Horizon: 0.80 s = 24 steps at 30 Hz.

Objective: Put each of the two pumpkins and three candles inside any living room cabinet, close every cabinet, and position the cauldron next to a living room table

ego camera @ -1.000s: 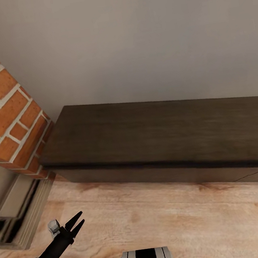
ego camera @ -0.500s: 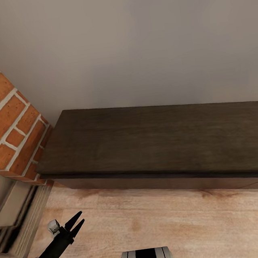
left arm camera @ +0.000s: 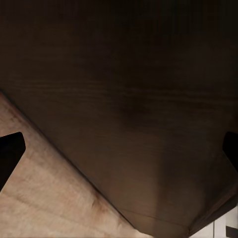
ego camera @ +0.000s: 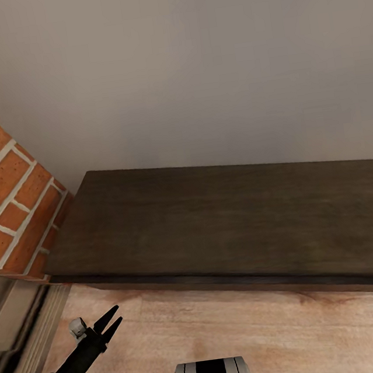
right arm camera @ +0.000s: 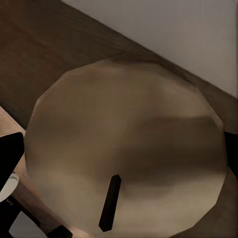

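**Ana:** From the head camera, what lies ahead of the arms?

**Ben:** Against the pale wall (ego camera: 211, 59) stands the cabinet (ego camera: 226, 222), long, low and dark brown, its flat top bare. Its front face is barely seen from this angle, only a thin dark edge above the wooden floor (ego camera: 241, 332). The cabinet's left end meets the red brick fireplace (ego camera: 5, 198).

**Ana:** And the left gripper?

**Ben:** The left gripper (ego camera: 109, 324) hangs over the floor, short of the cabinet's front edge near its left corner, apart from it. Its two black fingers are spread a little at the tips, with nothing between them.

**Ana:** What does the left wrist camera give?

**Ben:** Dark brown wood of the cabinet (left arm camera: 129, 99) close up, with a strip of the floor (left arm camera: 44, 198) beside it. The black fingertips (left arm camera: 9, 151) sit wide apart at the two sides, holding nothing.

**Ana:** The right wrist camera?

**Ben:** A candle (right arm camera: 124, 153) fills the space between the fingers: a round, pale beige disc with a short dark wick. It is seen end-on. The right gripper (right arm camera: 124, 148) has a fingertip at each side of the candle, which looks clasped between them. Behind it are the cabinet's dark top (right arm camera: 44, 54) and the wall (right arm camera: 188, 34).
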{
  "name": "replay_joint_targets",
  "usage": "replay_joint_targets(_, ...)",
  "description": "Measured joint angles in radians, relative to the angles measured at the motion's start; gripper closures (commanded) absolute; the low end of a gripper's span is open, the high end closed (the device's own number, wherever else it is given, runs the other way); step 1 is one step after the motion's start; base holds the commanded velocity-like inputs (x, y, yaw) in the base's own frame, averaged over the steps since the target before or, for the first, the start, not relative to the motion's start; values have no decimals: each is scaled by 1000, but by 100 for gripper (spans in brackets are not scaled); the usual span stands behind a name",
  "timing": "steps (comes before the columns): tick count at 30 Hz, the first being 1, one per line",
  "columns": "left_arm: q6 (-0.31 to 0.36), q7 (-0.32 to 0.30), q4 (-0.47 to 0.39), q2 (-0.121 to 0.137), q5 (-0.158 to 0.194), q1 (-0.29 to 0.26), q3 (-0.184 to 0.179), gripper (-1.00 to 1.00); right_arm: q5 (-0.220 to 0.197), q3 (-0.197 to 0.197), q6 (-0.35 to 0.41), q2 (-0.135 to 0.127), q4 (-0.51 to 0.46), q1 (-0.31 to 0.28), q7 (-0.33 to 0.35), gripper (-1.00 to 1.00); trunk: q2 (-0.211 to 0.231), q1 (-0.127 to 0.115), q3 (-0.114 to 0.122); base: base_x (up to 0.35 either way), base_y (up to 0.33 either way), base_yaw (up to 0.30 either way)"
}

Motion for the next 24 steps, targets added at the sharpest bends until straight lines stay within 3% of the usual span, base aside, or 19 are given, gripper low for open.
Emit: replay_joint_targets(24, 1, 4, 0, 0, -2, 0, 0, -100, 0, 0, 1, 0, 0, 0, 0, 100, 0, -1, 8, 5, 0, 0)
